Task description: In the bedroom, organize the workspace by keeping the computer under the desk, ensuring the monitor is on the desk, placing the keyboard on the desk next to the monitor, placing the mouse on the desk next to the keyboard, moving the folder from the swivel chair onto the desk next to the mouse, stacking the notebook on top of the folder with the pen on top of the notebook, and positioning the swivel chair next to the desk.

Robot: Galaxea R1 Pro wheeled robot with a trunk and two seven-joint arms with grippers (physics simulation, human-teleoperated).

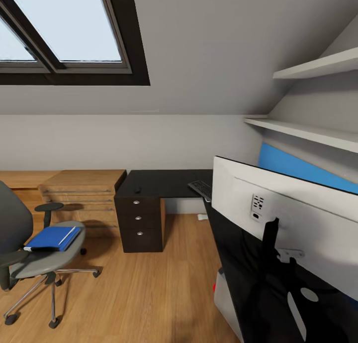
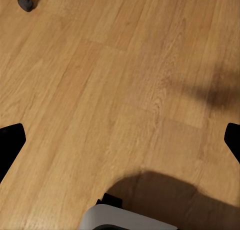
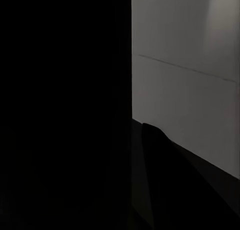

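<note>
blue folder [image 1: 53, 237] lies flat on the chair [image 1: 30, 256] seat, well left of the desk [image 1: 159, 182]. on the desk: a mouse [image 1: 137, 189] above the drawers, a keyboard [image 1: 201, 188] at the corner, the monitor [image 1: 283, 218] with its white back nearest. left gripper [image 2: 122, 140] fingers spread over wood floor [image 2: 100, 90]; right gripper's state i cannot tell.

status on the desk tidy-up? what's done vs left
Looks done: monitor stands on the desk, with the keyboard beside it and the mouse farther along the top. In hand: nothing visible; the left gripper hangs open over bare floor. Left: the folder still lies on the swivel chair, which stands away from the desk. Notebook and pen can't be placed yet.
</note>
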